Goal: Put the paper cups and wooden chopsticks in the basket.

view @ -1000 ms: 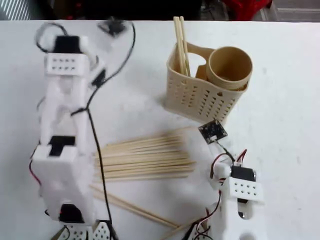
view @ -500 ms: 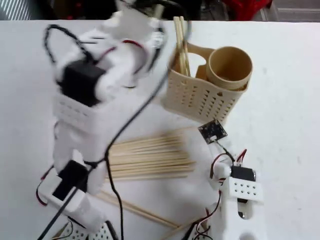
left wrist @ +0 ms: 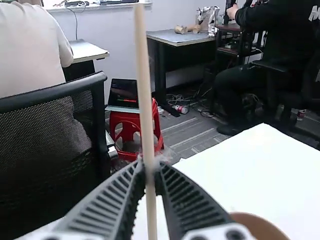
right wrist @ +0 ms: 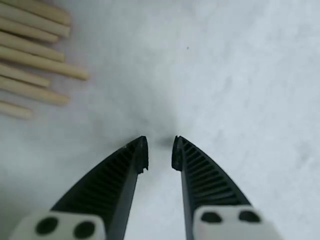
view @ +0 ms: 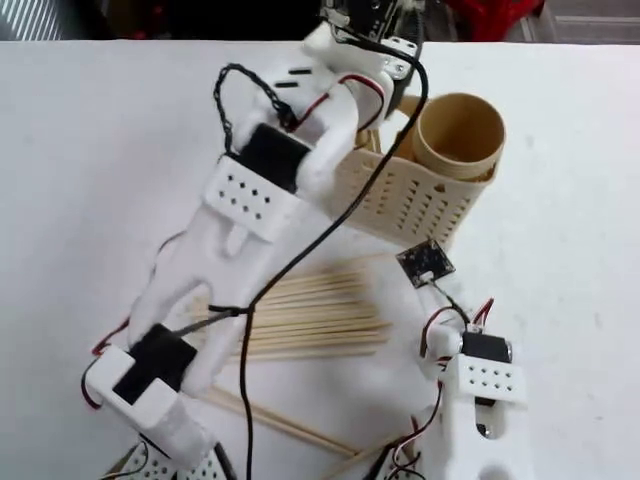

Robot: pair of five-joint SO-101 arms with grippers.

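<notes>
The left arm (view: 250, 200) reaches across the table (view: 560, 150) and hides part of the basket (view: 410, 205), which holds a tan paper cup (view: 458, 135). The left gripper (left wrist: 149, 172) clamps one pale, slim chopstick (left wrist: 142, 85), which stands upright. A pile of chopsticks (view: 310, 320) lies crosswise on the table. Beside the pile, the right gripper (right wrist: 160, 152) is slightly parted and holds nothing.

White tabletop (view: 560, 150) carrying a basket (view: 400, 205) and loose wooden chopsticks (view: 320, 320).
The perforated cream basket stands near the far edge, right of the middle. The wooden chopsticks lie side by side around the middle, pointing toward the left and right edges. Stray chopsticks (view: 290, 425) lie slanted by the near edge.
</notes>
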